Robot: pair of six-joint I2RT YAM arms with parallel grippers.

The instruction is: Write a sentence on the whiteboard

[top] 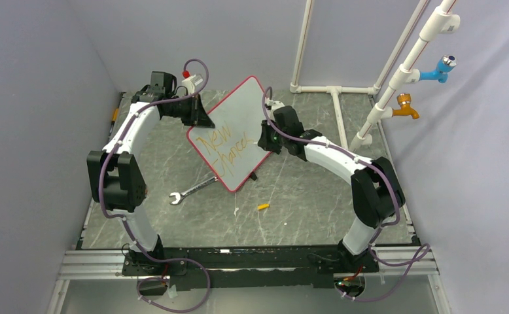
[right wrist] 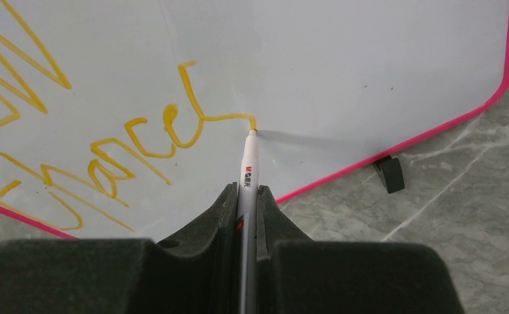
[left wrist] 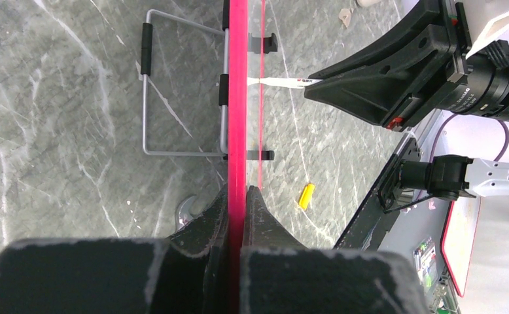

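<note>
The whiteboard, red-framed, stands tilted in the middle of the table. My left gripper is shut on its left edge; in the left wrist view that edge is a red line pinched between the jaws of the left gripper. The sentence in orange reads "New" over "chances". My right gripper is shut on a white marker. Its orange tip touches the whiteboard at the end of the last stroke of the sentence. My right gripper is at the board's right side.
A wrench lies just left of the board's lower corner. A yellow marker cap lies on the table to its right. White pipes with a blue tap and an orange tap stand at the back right. The board's wire stand shows behind it.
</note>
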